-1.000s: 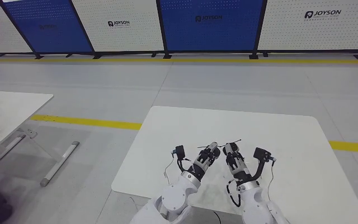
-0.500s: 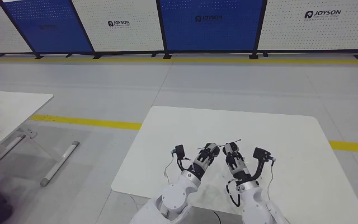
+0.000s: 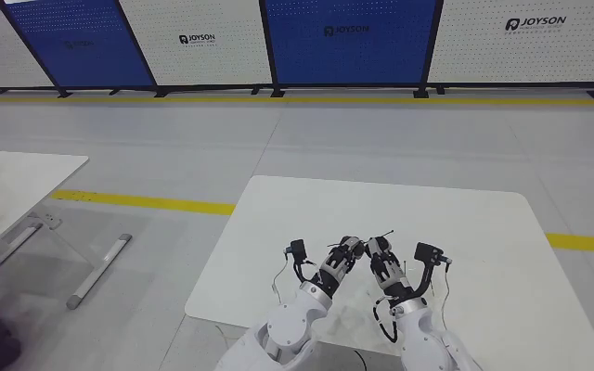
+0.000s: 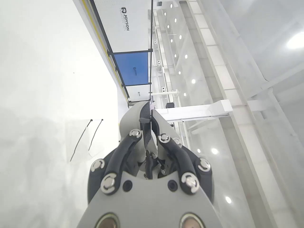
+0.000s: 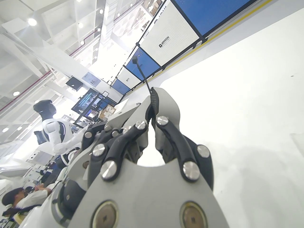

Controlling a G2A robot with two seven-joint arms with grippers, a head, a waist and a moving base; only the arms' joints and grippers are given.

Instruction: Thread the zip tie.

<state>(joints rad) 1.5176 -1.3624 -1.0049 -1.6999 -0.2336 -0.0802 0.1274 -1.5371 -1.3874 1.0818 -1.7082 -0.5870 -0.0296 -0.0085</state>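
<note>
White tabletop (image 3: 418, 209) gives you open room across the centre and right of the top view. Your two grippers sit low in that frame, close together and near the table's near edge. Your left gripper (image 4: 150, 110) has its jaws pressed together on a thin black strap (image 4: 151, 36). The strap runs crosswise through the fingertips, sticking out to their sides. Your right gripper (image 5: 152, 96) is likewise clamped on the zip tie (image 5: 142, 74). Its short free length leans away from the fingertips and ends in a small square head held in the air (whether strap and zip tie are one piece, you cannot tell). Both forearms angle in toward each other, fingers pointing to the table's far edge. Two loose ties (image 4: 95, 134) lie flat on the table, apart from the left gripper.
</note>
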